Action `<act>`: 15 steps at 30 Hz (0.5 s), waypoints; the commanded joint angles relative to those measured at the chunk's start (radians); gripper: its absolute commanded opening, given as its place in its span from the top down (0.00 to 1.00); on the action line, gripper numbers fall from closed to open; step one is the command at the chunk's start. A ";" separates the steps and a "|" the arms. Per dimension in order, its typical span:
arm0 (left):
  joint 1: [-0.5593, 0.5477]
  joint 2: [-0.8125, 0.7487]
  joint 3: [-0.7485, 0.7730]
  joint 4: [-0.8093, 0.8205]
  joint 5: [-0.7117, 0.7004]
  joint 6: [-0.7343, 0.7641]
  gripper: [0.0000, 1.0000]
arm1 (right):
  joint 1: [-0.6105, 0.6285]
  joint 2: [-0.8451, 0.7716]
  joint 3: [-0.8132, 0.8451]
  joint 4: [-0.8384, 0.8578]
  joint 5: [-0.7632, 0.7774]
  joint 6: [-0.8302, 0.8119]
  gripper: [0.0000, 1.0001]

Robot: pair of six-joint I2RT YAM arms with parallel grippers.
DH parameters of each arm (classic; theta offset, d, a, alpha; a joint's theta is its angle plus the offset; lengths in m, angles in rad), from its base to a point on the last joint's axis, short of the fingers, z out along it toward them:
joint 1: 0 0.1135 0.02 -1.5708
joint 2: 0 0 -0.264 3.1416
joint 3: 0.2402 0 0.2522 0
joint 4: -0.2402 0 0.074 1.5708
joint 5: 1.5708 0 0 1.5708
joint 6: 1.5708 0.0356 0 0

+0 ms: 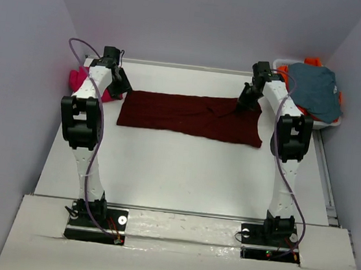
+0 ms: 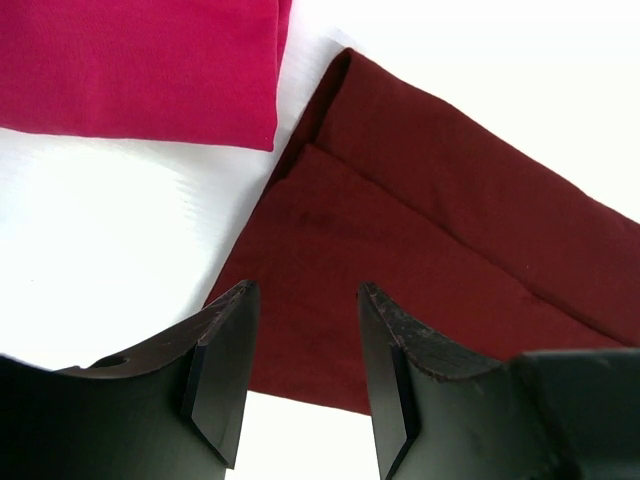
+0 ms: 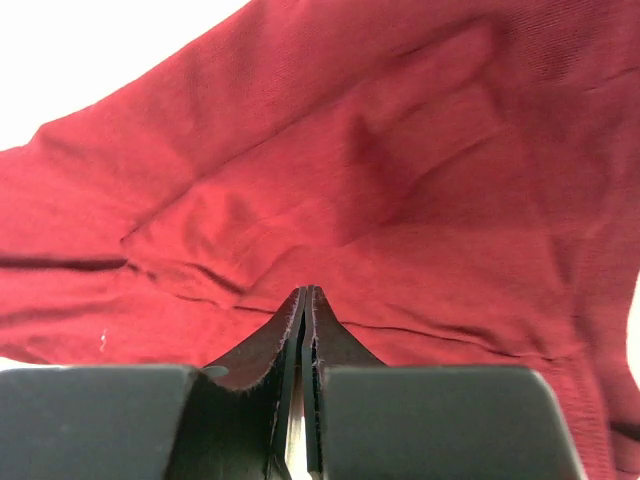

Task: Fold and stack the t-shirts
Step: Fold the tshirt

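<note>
The dark maroon t-shirt (image 1: 189, 115) lies folded into a long band across the far half of the table. My left gripper (image 1: 119, 89) hovers open over the band's left end. In the left wrist view its gripper (image 2: 307, 292) frames the maroon corner (image 2: 420, 220) with nothing between the fingers. A magenta-pink t-shirt (image 1: 77, 81) lies folded just left of it, filling the upper left of the left wrist view (image 2: 140, 65). My right gripper (image 1: 244, 105) is at the band's upper right edge. Its gripper (image 3: 307, 290) is shut, tips down against wrinkled maroon cloth (image 3: 400, 150), no cloth visibly pinched.
A white basket (image 1: 328, 124) stands at the far right corner, holding a grey-blue garment (image 1: 313, 90) over an orange one (image 1: 313, 61). White table (image 1: 183, 168) stretches between the shirt and the arm bases. Walls close in on both sides.
</note>
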 commanded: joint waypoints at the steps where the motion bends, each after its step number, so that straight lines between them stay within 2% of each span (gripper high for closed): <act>1: -0.007 -0.093 0.007 -0.026 -0.021 0.020 0.45 | 0.012 0.005 0.011 0.031 -0.025 0.013 0.93; 9: -0.007 -0.096 0.016 -0.040 -0.018 0.026 0.46 | 0.012 0.028 0.039 -0.012 0.012 0.002 0.93; 15: -0.016 -0.085 0.022 -0.040 -0.011 0.023 0.46 | 0.012 0.002 -0.010 0.010 0.042 -0.001 0.93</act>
